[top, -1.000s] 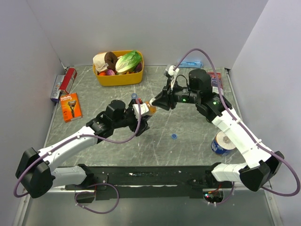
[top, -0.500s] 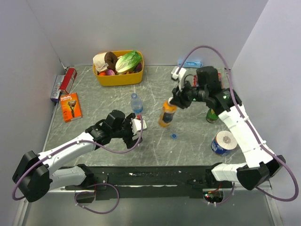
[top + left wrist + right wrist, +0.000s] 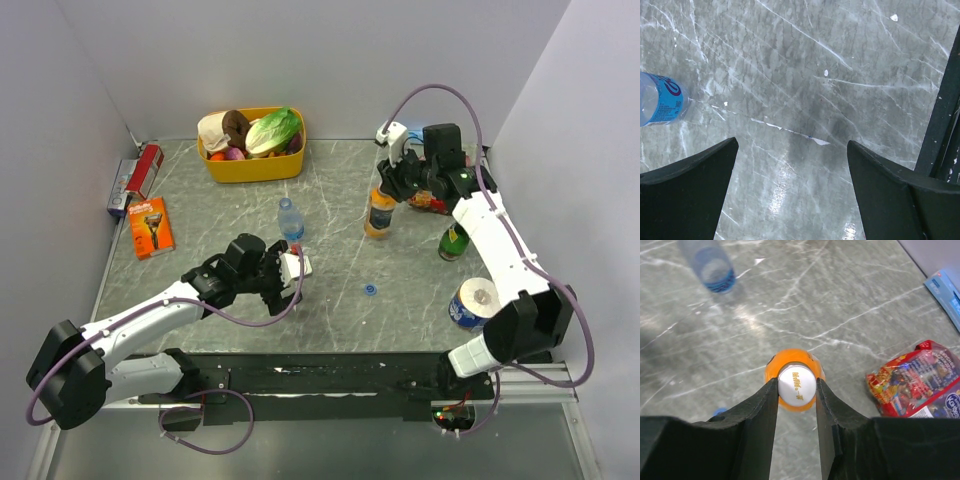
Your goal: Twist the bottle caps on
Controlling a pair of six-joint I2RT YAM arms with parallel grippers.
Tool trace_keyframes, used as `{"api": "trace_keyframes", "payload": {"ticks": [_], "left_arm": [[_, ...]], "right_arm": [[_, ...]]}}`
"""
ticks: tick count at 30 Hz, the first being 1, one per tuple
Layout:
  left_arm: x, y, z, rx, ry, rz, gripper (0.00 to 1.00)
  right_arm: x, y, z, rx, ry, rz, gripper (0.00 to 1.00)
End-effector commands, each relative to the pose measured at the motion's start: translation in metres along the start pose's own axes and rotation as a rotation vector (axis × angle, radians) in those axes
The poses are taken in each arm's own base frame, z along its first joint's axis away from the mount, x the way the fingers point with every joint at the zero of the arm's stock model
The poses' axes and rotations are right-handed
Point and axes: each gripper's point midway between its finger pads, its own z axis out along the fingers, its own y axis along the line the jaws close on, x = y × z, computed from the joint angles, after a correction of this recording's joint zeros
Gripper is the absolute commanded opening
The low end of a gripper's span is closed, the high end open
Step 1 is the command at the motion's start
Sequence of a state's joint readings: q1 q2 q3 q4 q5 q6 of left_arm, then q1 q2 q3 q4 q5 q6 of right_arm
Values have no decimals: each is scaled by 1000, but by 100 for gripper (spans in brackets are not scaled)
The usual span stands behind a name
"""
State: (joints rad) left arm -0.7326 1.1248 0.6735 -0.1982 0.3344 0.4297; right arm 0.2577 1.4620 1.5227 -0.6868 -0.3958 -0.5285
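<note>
Seen from directly above in the right wrist view, the right gripper (image 3: 796, 386) squeezes between two black fingers the round white cap (image 3: 797, 382) atop the orange bottle (image 3: 794, 355), the cap's small gold lettering too fine to read; the overhead view places this bottle upright at the upper right of the grey marbled tabletop (image 3: 220, 210). The overhead view shows the tiny blue cap (image 3: 371, 290) lying loose just below centre. The left gripper (image 3: 792, 150) hangs with jaws spread wide, holding nothing, the blue-labelled clear water bottle (image 3: 660, 97) at its view's left edge.
</note>
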Motion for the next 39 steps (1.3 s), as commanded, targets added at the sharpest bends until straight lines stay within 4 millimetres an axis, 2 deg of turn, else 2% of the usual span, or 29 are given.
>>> {"api": "trace_keyframes", "payload": {"ticks": [1, 5, 9, 15, 19, 22, 27, 34, 39], "left_arm": [[-8, 4, 0, -12, -38, 22, 96], [-7, 4, 1, -8, -38, 24, 96], [-6, 4, 1, -11, -41, 17, 96], [-4, 5, 1, -14, -36, 9, 96], [-3, 6, 1, -12, -34, 5, 96], [-5, 7, 1, -12, -38, 7, 96], [-6, 7, 3, -8, -38, 11, 96], [-6, 7, 3, -6, -38, 11, 96], [-6, 7, 3, -6, -36, 10, 96]], "right_arm": [[-12, -25, 13, 83, -73, -1, 0], [-4, -31, 31, 94, -73, 20, 0], [1, -38, 41, 111, -51, 40, 2], [10, -39, 49, 117, -29, 58, 18], [15, -38, 51, 115, -9, 75, 34], [16, -39, 53, 124, -4, 89, 40], [19, -42, 55, 133, 8, 110, 48], [21, -45, 59, 144, 21, 121, 54], [16, -51, 60, 159, 18, 121, 58]]}}
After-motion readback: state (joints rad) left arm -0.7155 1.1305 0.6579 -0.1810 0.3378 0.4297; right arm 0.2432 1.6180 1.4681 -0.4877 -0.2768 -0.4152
